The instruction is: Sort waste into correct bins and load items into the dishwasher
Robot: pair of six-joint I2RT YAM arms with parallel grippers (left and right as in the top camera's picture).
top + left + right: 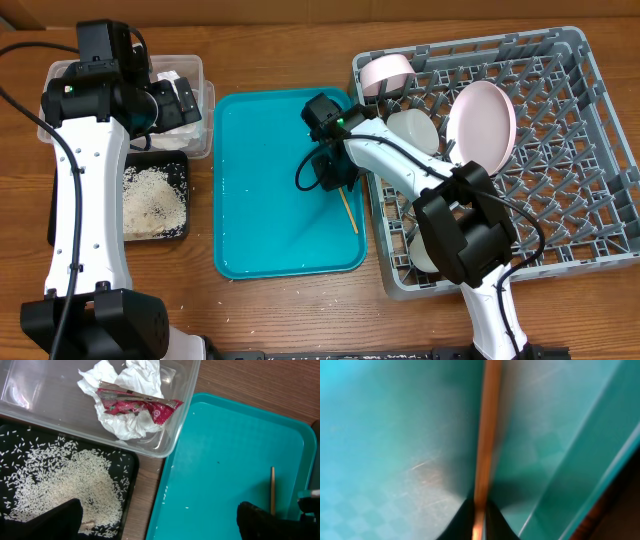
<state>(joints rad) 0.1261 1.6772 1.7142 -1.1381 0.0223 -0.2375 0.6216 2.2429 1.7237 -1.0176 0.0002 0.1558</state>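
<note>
Left of the teal tray (270, 200), wrapper (135, 406), napkin (125, 380) and rice (65, 480) are binned; right of it, plate (482, 122) and bowls (412, 128) are racked. One chopstick (349, 213) lies on the tray, right jaws pinched shut on it; left jaws gape empty

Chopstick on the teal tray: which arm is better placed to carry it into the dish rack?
Probably right. The right gripper is shut on the chopstick, next to the dish rack. The left gripper is open, beyond the teal tray by the clear tub.
</note>
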